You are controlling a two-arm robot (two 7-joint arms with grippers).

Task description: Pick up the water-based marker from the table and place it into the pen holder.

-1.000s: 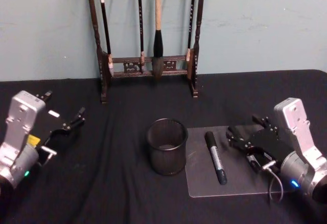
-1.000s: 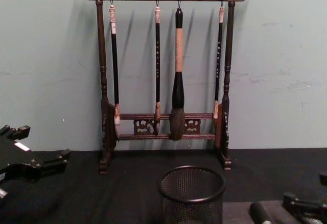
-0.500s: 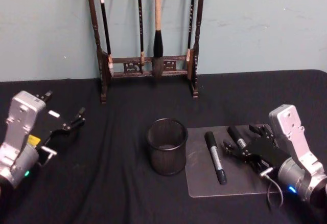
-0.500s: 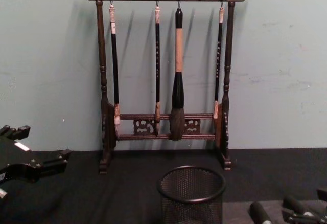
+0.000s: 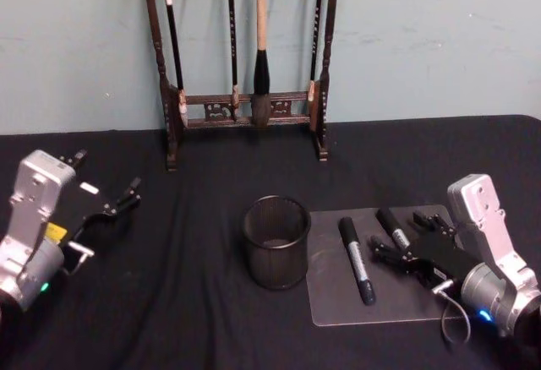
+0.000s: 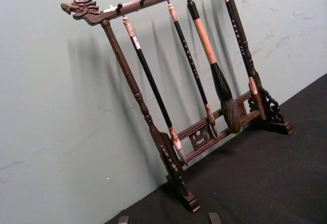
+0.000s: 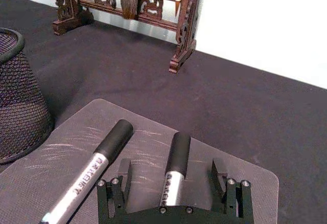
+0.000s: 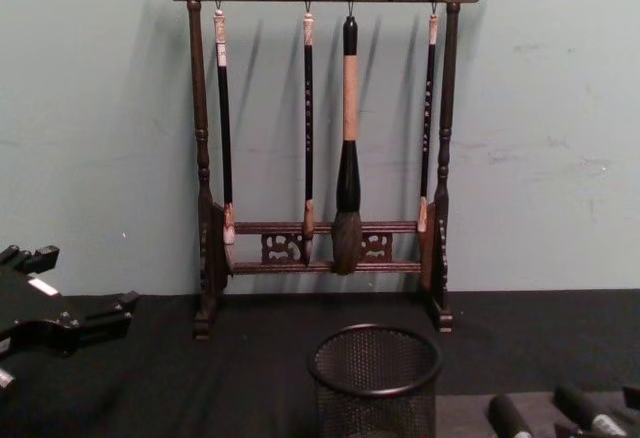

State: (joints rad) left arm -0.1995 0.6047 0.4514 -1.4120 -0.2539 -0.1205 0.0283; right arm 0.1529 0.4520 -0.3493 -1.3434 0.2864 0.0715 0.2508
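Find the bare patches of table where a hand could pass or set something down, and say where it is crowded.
Bare black table lies between the left gripper and the pen holder, and in the strip between the brush rack and the pen holder. Crowded: the clear mat, where one marker lies beside the open right gripper straddling a second marker.

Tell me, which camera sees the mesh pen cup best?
The head view: the pen holder appears whole, upright on the table beside the clear mat. The chest view cuts off its base; the right wrist view catches one side. The open right end effector frames a marker nearby.
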